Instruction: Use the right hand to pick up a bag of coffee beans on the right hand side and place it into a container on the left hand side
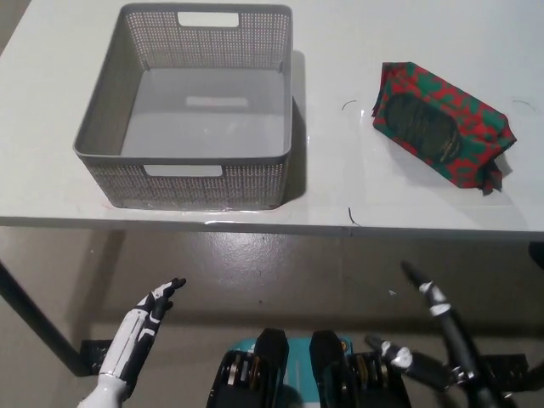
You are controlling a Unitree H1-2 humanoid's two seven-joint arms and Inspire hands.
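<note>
Your right hand hung open, fingers spread, well below the coffee bag on the tabletop. Your left hand rested open, below the container.

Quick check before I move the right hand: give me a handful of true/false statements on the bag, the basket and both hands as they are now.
1. The coffee bag lies on the table, to the right of the grey basket. True.
2. The basket already holds the bag. False: the basket is empty; the bag lies apart from it on the tabletop.
3. The right hand is gripping the bag. False: it is below the table edge, holding nothing.
4. The left hand is low at the lower left, fingers apart, empty. True.
5. The bag is plain white. False: it is red and green with a dark oval label.
</note>
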